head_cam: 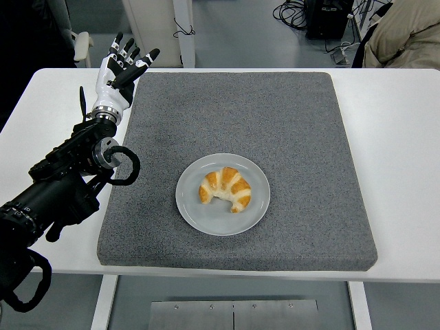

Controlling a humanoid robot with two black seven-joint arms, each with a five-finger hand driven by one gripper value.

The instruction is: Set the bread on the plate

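- Head view: a white table (405, 137) carries a large grey mat (289, 117) that covers most of its middle.
- A round light-grey plate (194, 210) lies on the mat, near its middle and a little toward the near-left side.
- A croissant (225, 188) lies on the plate, golden brown with paler bands, curved with its two tips pointing toward the near edge. It sits wholly inside the plate's rim.
- The left hand (119, 72) is raised over the far-left corner of the mat, well apart from the plate and the croissant. Its white palm faces up and right, and its black-tipped fingers (126, 49) are spread apart; it holds nothing.
- The left arm (65, 180), black with cable loops, runs from the picture's lower left corner up to that hand, lying over the table's left strip and the mat's left edge.
- Beyond the table's far edge, a grey floor with black cables (292, 12) shows, and part of a person's beige sleeve (405, 34) at the top right corner.
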